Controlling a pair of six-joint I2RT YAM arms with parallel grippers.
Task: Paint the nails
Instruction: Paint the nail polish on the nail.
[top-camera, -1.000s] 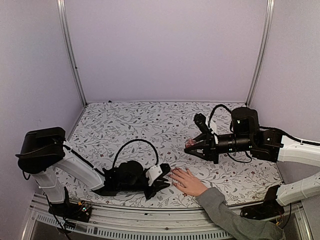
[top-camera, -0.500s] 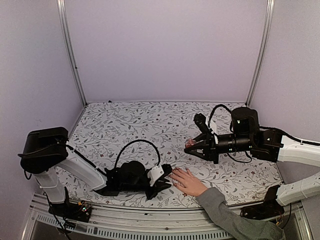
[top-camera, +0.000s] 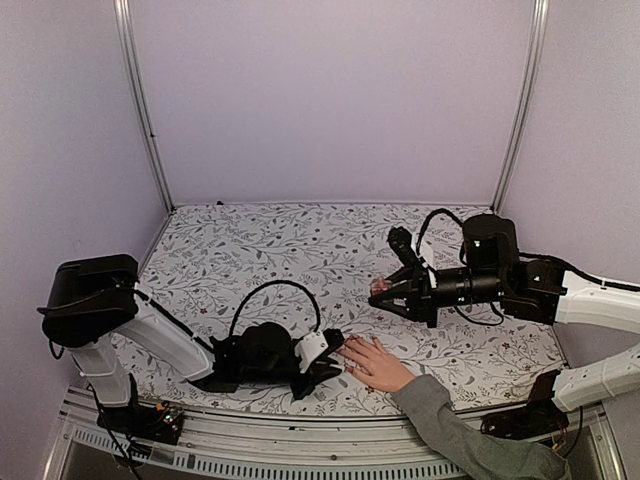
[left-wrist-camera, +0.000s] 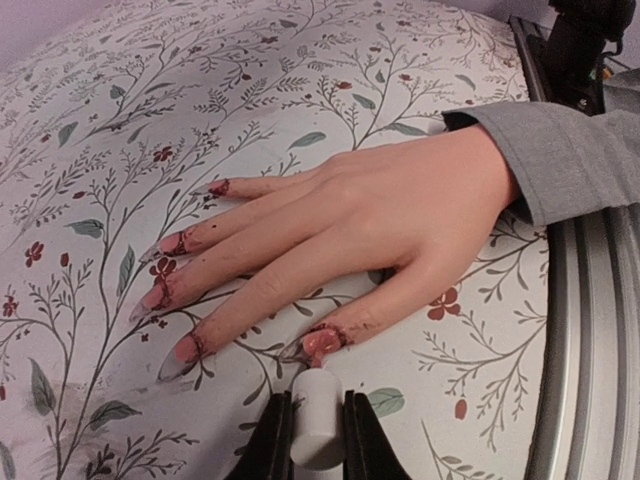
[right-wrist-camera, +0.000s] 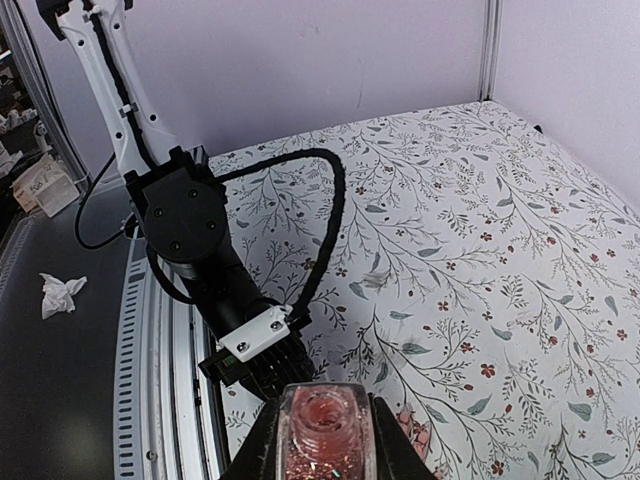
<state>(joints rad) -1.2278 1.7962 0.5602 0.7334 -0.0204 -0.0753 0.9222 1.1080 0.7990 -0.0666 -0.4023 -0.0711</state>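
Note:
A light-skinned hand (left-wrist-camera: 370, 220) with a grey sleeve (left-wrist-camera: 570, 150) lies flat on the floral table, fingers spread. Its nails carry smeared pink-red polish; the thumb nail (left-wrist-camera: 322, 343) is coated pink. My left gripper (left-wrist-camera: 316, 405) is shut on a white brush cap (left-wrist-camera: 318, 430), whose brush tip touches the thumb nail. From above, the left gripper (top-camera: 325, 362) sits right at the fingertips of the hand (top-camera: 372, 362). My right gripper (top-camera: 385, 292) hovers behind the hand, shut on an open pink polish bottle (right-wrist-camera: 326, 450).
The floral table cover (top-camera: 270, 250) is walled by lilac panels with metal posts. The left arm (right-wrist-camera: 200, 250) with its black cable lies low along the near edge. A crumpled tissue (right-wrist-camera: 58, 292) lies off the table beyond the metal rail (left-wrist-camera: 590, 330).
The left gripper has dipped slightly. The right arm, the bottle and the hand have stayed still.

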